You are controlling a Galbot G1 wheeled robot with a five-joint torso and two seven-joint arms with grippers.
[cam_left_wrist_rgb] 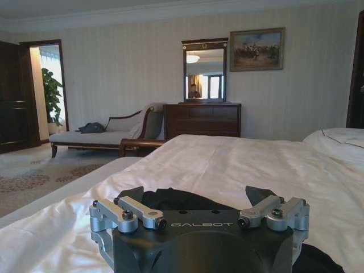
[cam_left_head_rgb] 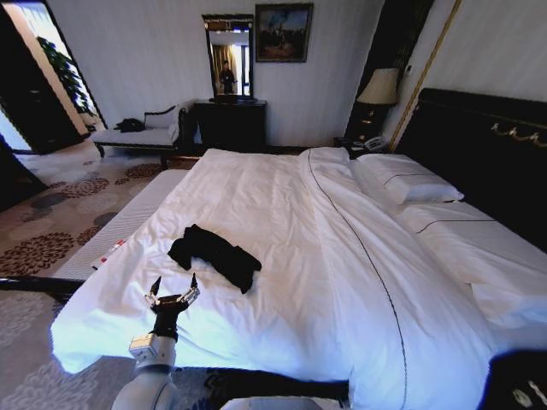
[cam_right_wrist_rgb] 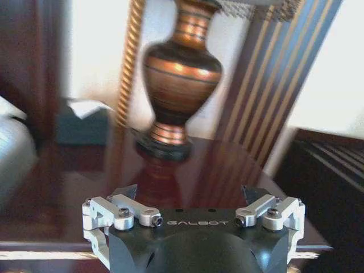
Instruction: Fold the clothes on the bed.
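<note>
Jaws of the left gripper (cam_left_head_rgb: 172,287) stand spread apart with nothing between them, two dark angled fingertips on silver metal linkages, hovering over the near edge of the large double bed with its smooth white duvet (cam_left_head_rgb: 282,213). Just beyond those fingertips lies the black soft-fabric T-shirt (cam_left_head_rgb: 214,254), crumpled into an irregular, elongated heap on the duvet, close to the foot-side edge and well apart from the pillows; no lettering is legible on it in this state. In the left wrist view the same garment (cam_left_wrist_rgb: 176,199) appears as a dark rumpled mass directly ahead of the gripper body, between the two open fingers. The duvet surface is lightly creased, with a thin dark piping line running across its width near the white rectangular pillows (cam_left_head_rgb: 410,184) set against the dark wooden headboard (cam_left_head_rgb: 479,145). The right gripper (cam_right_wrist_rgb: 190,193) is moving beside the bed, its jaws likewise apart and empty, above a glossy dark wooden worktop (cam_right_wrist_rgb: 74,187) carrying a banded copper-toned lamp base of vase shape (cam_right_wrist_rgb: 181,74).
</note>
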